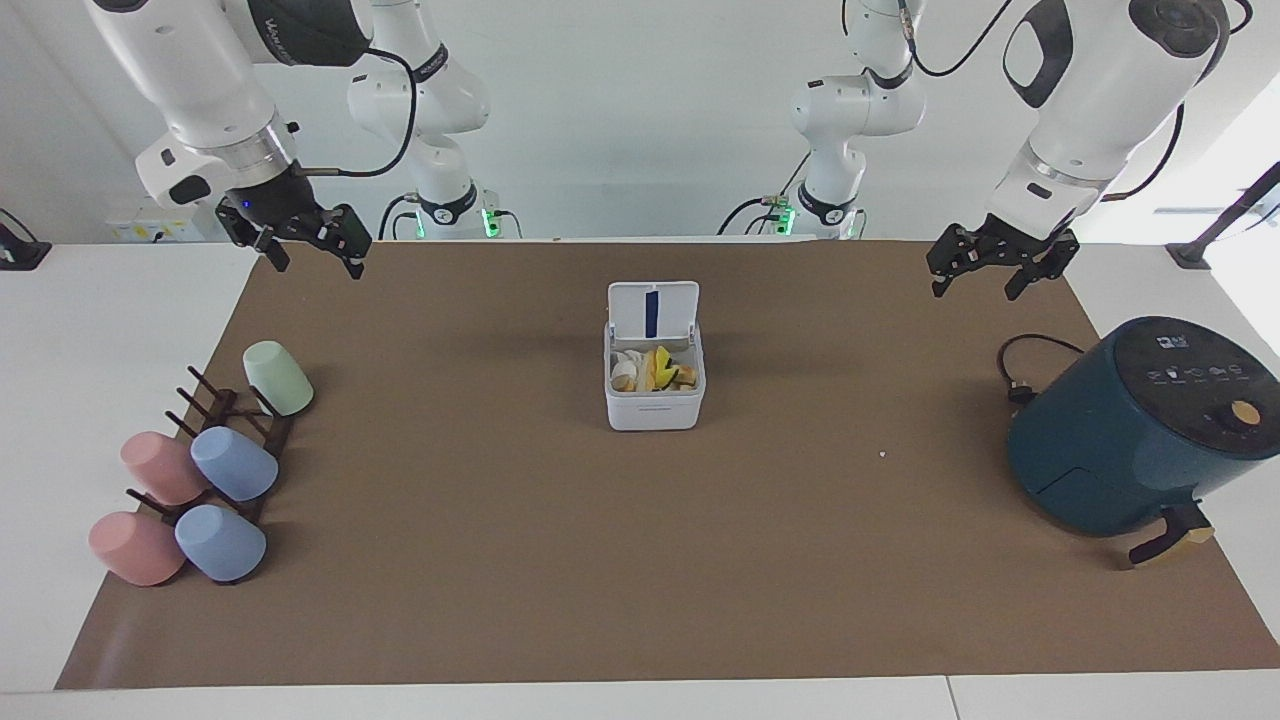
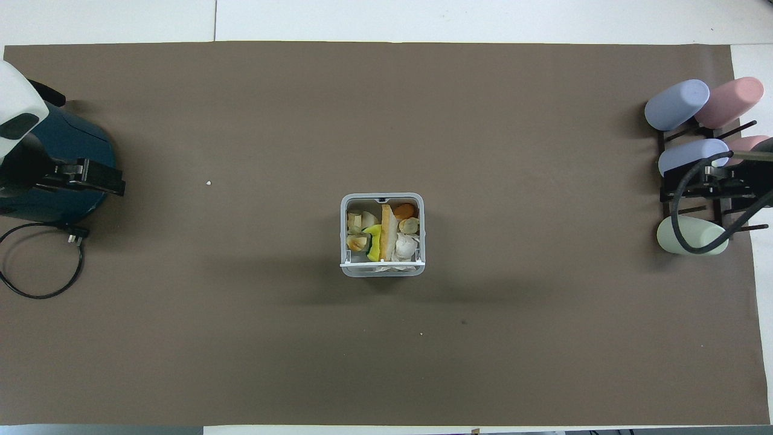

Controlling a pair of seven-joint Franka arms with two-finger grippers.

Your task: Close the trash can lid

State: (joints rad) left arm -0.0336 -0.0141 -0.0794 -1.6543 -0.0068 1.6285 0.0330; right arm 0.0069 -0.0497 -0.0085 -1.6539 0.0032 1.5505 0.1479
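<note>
The small white trash can [image 1: 655, 412] stands in the middle of the brown mat, and also shows in the overhead view [image 2: 345, 241]. It holds food scraps. Its lid [image 1: 653, 310] stands upright and open on the side nearer the robots, with the dark blue stripe showing. From overhead the lid [image 2: 380, 264] is seen edge-on. My left gripper [image 1: 975, 288] hangs open and empty in the air over the mat's edge at the left arm's end. My right gripper [image 1: 320, 266] hangs open and empty over the cup rack at the right arm's end. Both are well apart from the can.
A dark teal air fryer [image 1: 1140, 430] with a black cord [image 1: 1020, 372] sits at the left arm's end. A dark rack [image 1: 235, 415] with several pastel cups [image 1: 232, 463] lies at the right arm's end. A brown mat [image 1: 640, 570] covers the table.
</note>
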